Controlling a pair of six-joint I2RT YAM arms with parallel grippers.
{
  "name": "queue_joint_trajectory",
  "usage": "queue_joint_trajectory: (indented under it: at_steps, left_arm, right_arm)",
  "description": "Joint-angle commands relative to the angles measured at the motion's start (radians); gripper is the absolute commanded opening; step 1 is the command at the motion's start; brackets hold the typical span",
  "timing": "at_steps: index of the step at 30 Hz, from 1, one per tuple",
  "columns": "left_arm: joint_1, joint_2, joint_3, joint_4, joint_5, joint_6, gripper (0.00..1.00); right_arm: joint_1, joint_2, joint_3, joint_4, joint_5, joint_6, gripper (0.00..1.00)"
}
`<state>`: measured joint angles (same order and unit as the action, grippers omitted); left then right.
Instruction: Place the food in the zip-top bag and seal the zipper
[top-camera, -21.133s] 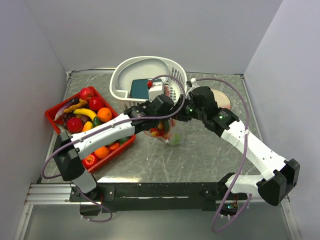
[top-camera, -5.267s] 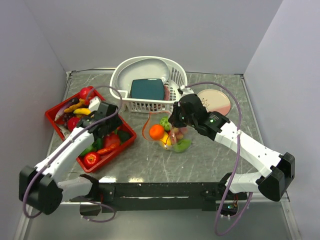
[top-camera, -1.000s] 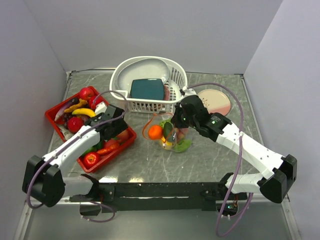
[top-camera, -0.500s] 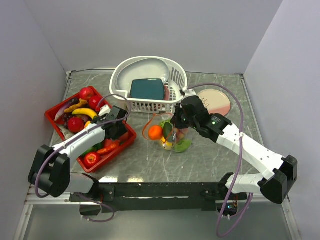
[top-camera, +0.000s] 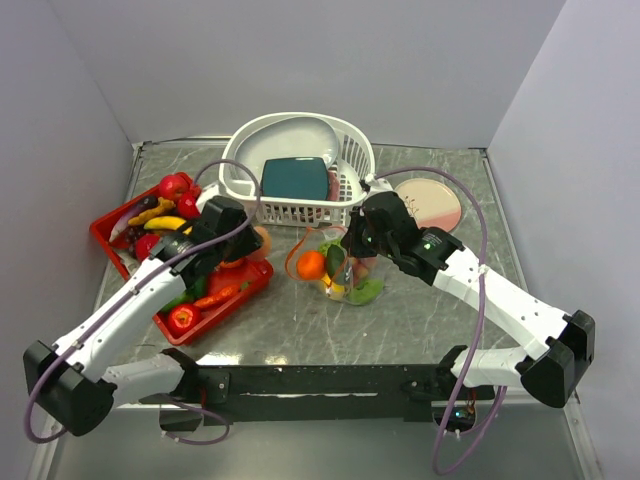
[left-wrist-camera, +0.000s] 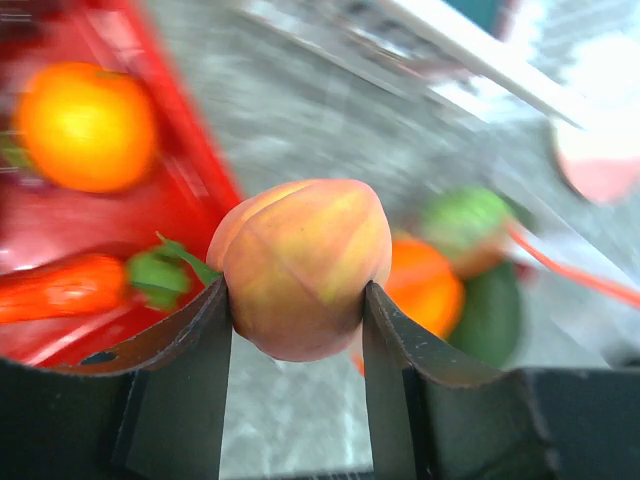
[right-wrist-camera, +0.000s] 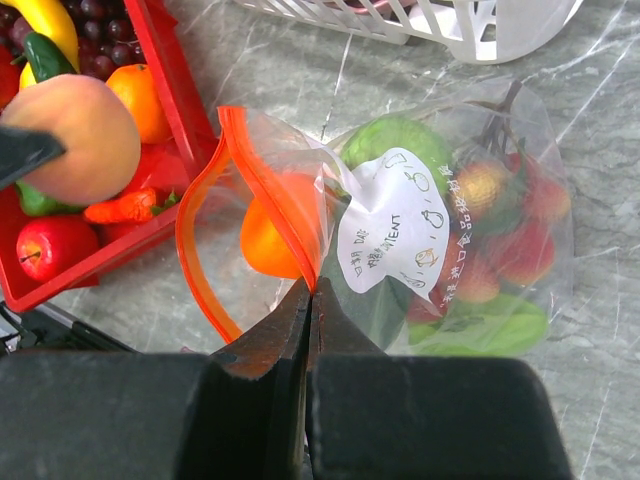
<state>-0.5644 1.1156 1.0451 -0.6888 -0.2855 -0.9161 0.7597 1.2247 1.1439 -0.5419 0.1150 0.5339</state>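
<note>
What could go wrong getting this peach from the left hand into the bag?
1. The left hand grips the round peach only by its sides, so it might slip out on the way.
2. The right hand pinches the zipper at one spot, so the mouth of the bag is a narrow loop with an orange just inside. The peach may snag the rim or get blocked.

Overhead plus two close wrist views
</note>
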Motion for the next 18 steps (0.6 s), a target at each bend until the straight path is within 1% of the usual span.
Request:
queue_joint_trajectory:
  at_steps: [1, 4, 7, 10, 11, 12, 18]
  left_arm:
    - [-0.077, -0.011, 0.114, 0.011, 0.08, 0.057, 0.1]
    - [-0.127, 0.009, 0.159, 0.028, 0.095, 0.062, 0.11]
    - [-0.164, 0.024, 0.165, 0.063, 0.121, 0.063, 0.11]
    - [-0.196, 0.047, 0.135, 0.153, 0.16, 0.049, 0.11]
    - [-0.206, 0.062, 0.125, 0.214, 0.166, 0.033, 0.11]
    - [-0.215, 0.072, 0.116, 0.242, 0.17, 0.026, 0.11]
    - [-0.262, 0.191, 0.104, 0.403, 0.161, -0.012, 0.1]
  right_arm:
    - [0.006, -0.002, 0.04, 0.013, 0.017, 0.001, 0.02]
    - [0.006, 0.006, 0.054, 0.002, 0.021, 0.005, 0.01]
    - [0.006, 0.01, 0.068, -0.009, 0.034, 0.009, 0.01]
    - [0.006, 0.012, 0.08, -0.015, 0.037, 0.018, 0.01]
    - [0.006, 0.015, 0.086, -0.016, 0.037, 0.02, 0.01]
    - [0.007, 0.016, 0.089, -0.018, 0.035, 0.023, 0.01]
    - [0.021, 0.012, 0.114, -0.052, 0.061, 0.034, 0.01]
